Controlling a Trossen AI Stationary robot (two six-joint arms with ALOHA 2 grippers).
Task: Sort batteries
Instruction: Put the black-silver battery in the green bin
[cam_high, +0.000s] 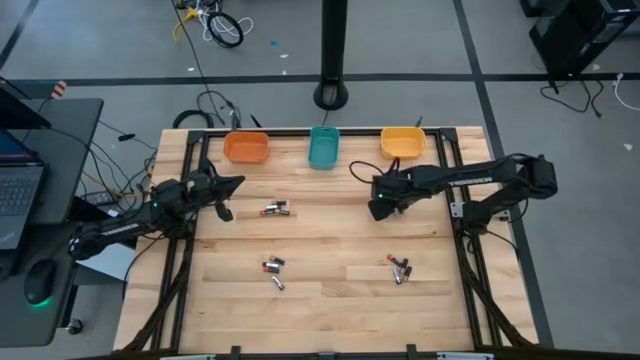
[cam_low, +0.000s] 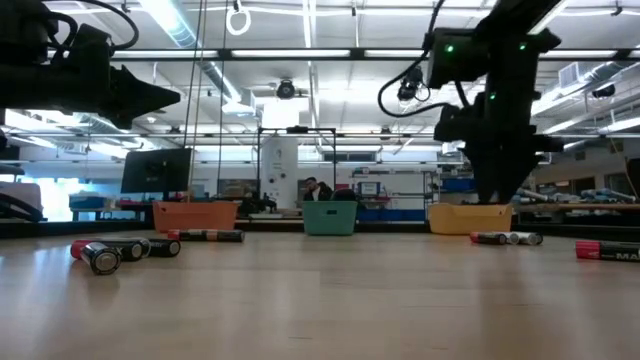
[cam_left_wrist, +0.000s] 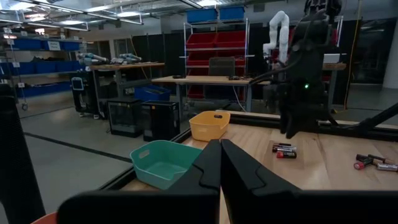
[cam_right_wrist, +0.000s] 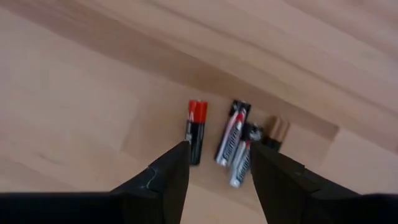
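Observation:
Batteries lie on their sides on the wooden table in four small groups: one at the far left (cam_high: 275, 209), one at the near left (cam_high: 273, 268), one at the far right and one at the near right (cam_high: 400, 268). My right gripper (cam_high: 380, 207) hangs above the table, pointing steeply down, open and empty. Past its fingers (cam_right_wrist: 168, 177) its wrist view shows a red-and-black battery (cam_right_wrist: 195, 129), two silver-and-black ones (cam_right_wrist: 231, 138) and a brownish one (cam_right_wrist: 278, 130) lying side by side. My left gripper (cam_high: 232, 186) waits shut above the table's far left, pointing about level (cam_left_wrist: 221, 163).
Three bins stand in a row along the far edge: orange (cam_high: 246, 148), teal (cam_high: 323, 148) and yellow (cam_high: 402, 143). Black frame rails (cam_high: 465, 260) run along both table sides. Bare wood (cam_high: 330, 240) lies between the battery groups.

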